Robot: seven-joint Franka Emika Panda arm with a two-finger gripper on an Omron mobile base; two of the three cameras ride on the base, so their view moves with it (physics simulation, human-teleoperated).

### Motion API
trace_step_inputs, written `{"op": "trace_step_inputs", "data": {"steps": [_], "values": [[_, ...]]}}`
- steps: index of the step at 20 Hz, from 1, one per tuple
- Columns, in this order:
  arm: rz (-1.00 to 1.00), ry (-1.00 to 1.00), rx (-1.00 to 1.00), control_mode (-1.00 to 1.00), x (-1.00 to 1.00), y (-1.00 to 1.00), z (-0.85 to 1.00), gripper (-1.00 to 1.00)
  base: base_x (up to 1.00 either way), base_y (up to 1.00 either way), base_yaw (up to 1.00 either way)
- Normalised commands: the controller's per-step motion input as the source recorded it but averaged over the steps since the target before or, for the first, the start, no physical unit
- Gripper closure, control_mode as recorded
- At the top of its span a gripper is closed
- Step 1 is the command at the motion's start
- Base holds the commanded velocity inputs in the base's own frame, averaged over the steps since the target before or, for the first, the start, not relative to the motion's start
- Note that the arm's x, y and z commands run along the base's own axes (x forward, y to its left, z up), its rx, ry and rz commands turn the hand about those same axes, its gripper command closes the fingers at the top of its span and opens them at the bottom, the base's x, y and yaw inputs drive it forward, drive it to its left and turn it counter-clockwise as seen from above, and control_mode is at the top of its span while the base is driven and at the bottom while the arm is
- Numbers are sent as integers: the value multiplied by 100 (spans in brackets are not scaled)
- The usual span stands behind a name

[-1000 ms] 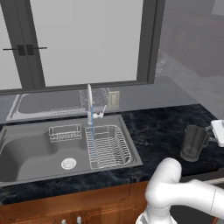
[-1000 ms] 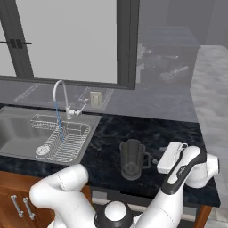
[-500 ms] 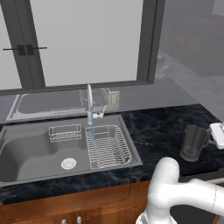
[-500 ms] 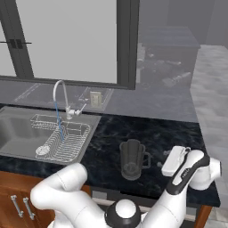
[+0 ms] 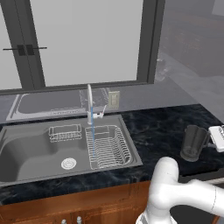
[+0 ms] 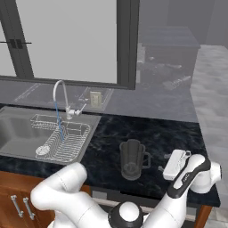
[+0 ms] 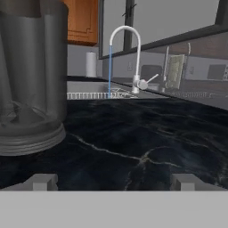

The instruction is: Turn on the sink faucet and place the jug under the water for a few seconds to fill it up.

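The dark smoky jug (image 5: 194,143) (image 6: 132,159) stands upright on the black counter, well to the right of the sink (image 5: 26,148) (image 6: 18,129). The silver sink faucet (image 5: 90,103) (image 6: 60,95) (image 7: 131,49) is running. A thin blue stream of water (image 5: 92,135) (image 6: 58,120) (image 7: 110,69) falls into the basin. My gripper (image 5: 217,138) (image 6: 171,164) (image 7: 113,182) hangs low over the counter just right of the jug. It is open with nothing between its fingers. In the hand view the jug (image 7: 31,75) looms at the left, outside the fingers.
A wire dish rack (image 5: 109,146) fills the sink's right side, with a small wire basket (image 5: 64,132) to its left, at the back of the sink. The shiny backsplash behind the sink under the window shows the sink's reflection. Black marble counter (image 5: 162,127) stretches between sink and jug.
My hand has sunk slightly toward the counter beside the jug. The jug has stayed put and the water keeps running.
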Motion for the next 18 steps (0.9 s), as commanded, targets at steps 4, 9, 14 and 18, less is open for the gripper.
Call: {"op": "trace_step_inputs", "data": {"steps": [4, 9, 14, 18], "values": [[0, 0, 0, -100, 0, 10, -6, -100, 0, 0, 0], [0, 0, 0, -100, 0, 30, 0, -100, 0, 0, 0], [0, 0, 0, -100, 0, 26, -2, -100, 0, 0, 0], [0, 0, 0, -100, 0, 6, -3, -100, 0, 0, 0]]}}
